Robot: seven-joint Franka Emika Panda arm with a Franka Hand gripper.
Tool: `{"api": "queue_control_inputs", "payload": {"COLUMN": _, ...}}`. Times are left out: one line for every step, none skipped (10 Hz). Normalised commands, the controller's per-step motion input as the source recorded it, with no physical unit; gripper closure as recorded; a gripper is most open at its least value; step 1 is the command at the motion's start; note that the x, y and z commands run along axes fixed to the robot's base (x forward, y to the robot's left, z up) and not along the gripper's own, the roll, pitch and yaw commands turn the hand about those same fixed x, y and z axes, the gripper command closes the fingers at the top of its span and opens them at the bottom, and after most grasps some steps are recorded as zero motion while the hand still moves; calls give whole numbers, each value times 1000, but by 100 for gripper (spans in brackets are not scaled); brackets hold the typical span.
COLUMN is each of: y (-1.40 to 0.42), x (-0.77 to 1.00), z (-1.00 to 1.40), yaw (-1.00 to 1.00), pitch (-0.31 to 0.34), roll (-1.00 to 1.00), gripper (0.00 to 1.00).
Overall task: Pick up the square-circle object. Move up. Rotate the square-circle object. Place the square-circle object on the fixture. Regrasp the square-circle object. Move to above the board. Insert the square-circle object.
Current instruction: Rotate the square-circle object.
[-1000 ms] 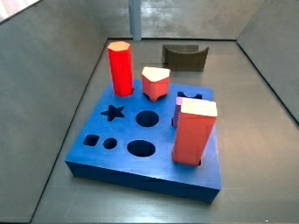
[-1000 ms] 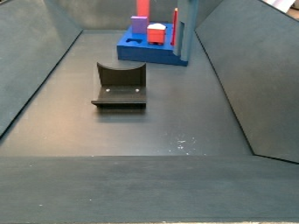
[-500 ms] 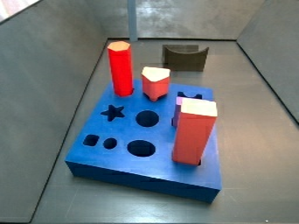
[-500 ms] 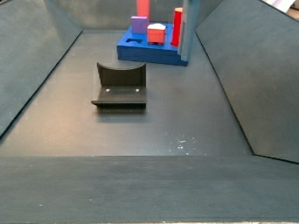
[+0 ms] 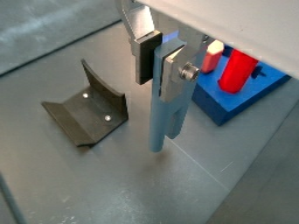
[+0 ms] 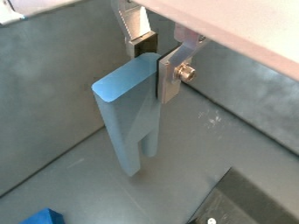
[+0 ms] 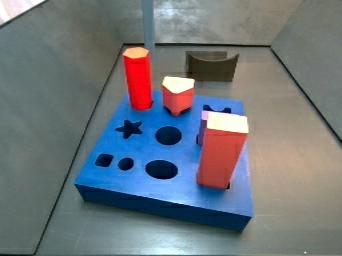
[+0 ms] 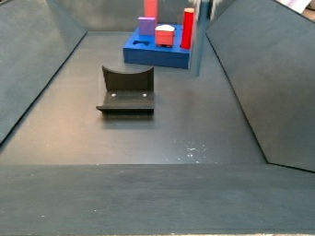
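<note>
My gripper is shut on the upper end of the square-circle object, a slim grey-blue peg that hangs upright below the fingers. Its lower tip is above the grey floor, between the fixture and the board. In both wrist views the peg fills the gap between the pads; it looks broad and light blue up close under the gripper. The dark fixture and the blue board show in both side views, where the gripper itself is out of view.
On the board stand a tall red hexagonal column, a short red piece with a pale top and a big red block with a pale top. Grey walls slope up on both sides of the floor.
In a side view the tall red column on the board shows more than a second ago, as a slim grey strip beside it has shifted aside. Board and fixture have not moved.
</note>
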Motion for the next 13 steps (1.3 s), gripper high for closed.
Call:
{"api": "queue_control_inputs", "payload": {"y": 23, "x": 13, "z": -1000, "yaw": -68, "pitch": -53, "roll": -61, "gripper": 100}}
{"api": "queue_control_inputs", "payload": {"y": 32, "x": 14, "z": -1000, "yaw": -61, "pitch": -53, "roll": -44, "gripper": 100}}
{"api": "queue_control_inputs", "payload": {"y": 42, "x": 22, "z": -926, "yaw": -57, "pitch": -43, "roll": -23, "gripper": 100}}
{"api": "queue_control_inputs", "payload": {"y": 41, "x": 23, "z": -761, "yaw": -54, "pitch": -39, "roll": -8, "gripper": 100}}
{"api": "queue_control_inputs", "payload": {"y": 37, "x": 19, "z": -553, "yaw": -54, "pitch": -37, "roll": 14, "gripper": 100}}
{"api": "queue_control_inputs", "payload": {"y": 36, "x": 17, "z": -452, "yaw": -53, "pitch": -37, "roll": 25, "gripper": 100}}
{"api": "queue_control_inputs", "payload": {"y": 30, "x": 15, "z": -311, "yaw": -51, "pitch": -33, "roll": 37, "gripper": 100}}
{"api": "queue_control_inputs", "payload": {"y": 30, "x": 15, "z": -311, "yaw": -51, "pitch": -33, "roll": 37, "gripper": 100}}
{"api": "queue_control_inputs", "payload": {"y": 17, "x": -1, "z": -306, "yaw": -51, "pitch": -19, "roll": 34, "gripper": 100}}
{"api": "queue_control_inputs", "payload": {"y": 18, "x": 5, "z": -304, "yaw": -51, "pitch": -21, "roll": 34, "gripper": 100}}
{"api": "queue_control_inputs", "payload": {"y": 17, "x": 6, "z": -303, "yaw": -52, "pitch": -21, "roll": 34, "gripper": 100}}
{"api": "queue_control_inputs", "payload": {"y": 17, "x": 6, "z": -303, "yaw": -51, "pitch": -21, "roll": 34, "gripper": 100}}
{"api": "queue_control_inputs", "payload": {"y": 17, "x": 6, "z": -303, "yaw": -51, "pitch": -21, "roll": 34, "gripper": 100}}
